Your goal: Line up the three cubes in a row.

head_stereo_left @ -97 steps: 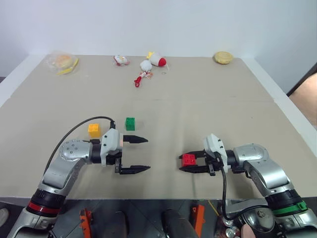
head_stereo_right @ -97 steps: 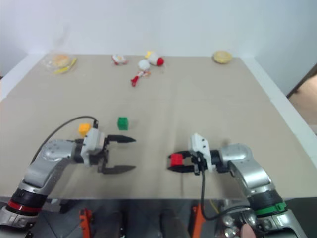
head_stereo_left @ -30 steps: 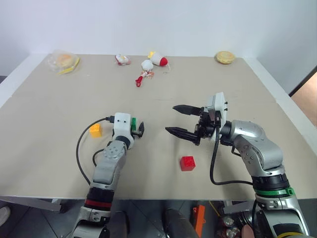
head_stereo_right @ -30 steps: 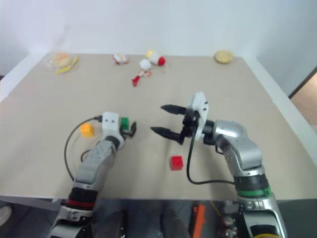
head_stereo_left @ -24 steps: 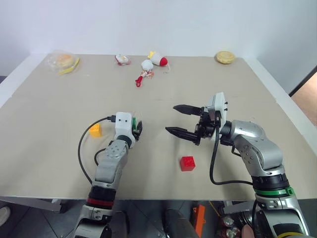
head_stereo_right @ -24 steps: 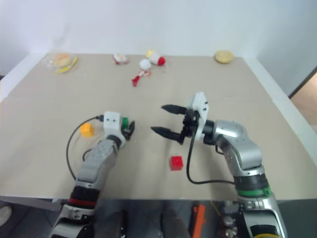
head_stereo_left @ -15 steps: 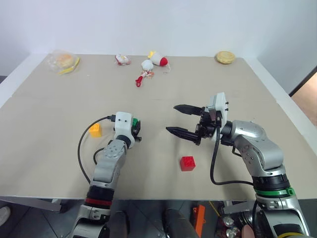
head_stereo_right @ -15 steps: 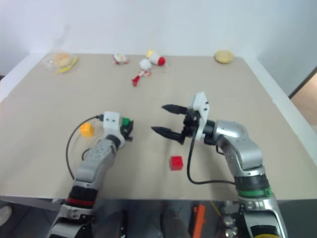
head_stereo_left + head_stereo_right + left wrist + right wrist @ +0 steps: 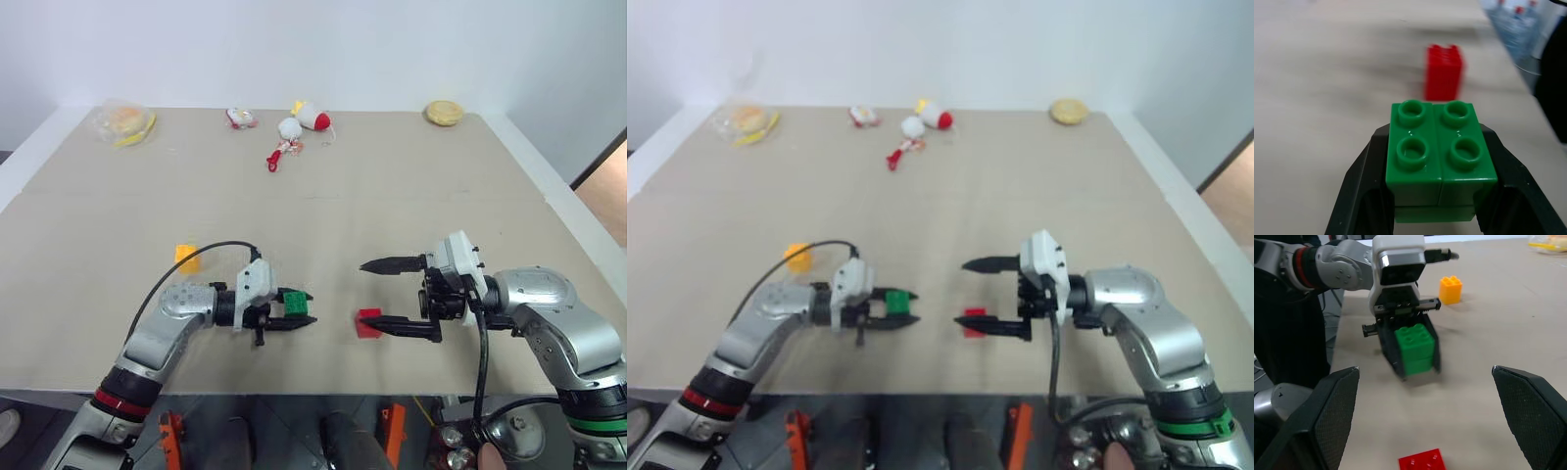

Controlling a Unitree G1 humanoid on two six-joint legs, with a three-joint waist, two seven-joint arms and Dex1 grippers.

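While the left claw (image 9: 291, 311) pinches the green cube (image 9: 296, 303) by its two flat side walls, just above the surface (image 9: 323, 196), the red cube (image 9: 368, 322) sits close by between both arms, beside the lower finger of the right claw (image 9: 396, 296), whose jaws stand wide and empty. The yellow-orange cube (image 9: 186, 257) rests apart, farther back on the left. These bricks look light, rigid and smooth, so squeezing the plain sides rather than the studded top seems the safest hold. From the left wrist, the four studs face up and the red cube lies straight ahead; from the right wrist, the gripped brick's front face shows.
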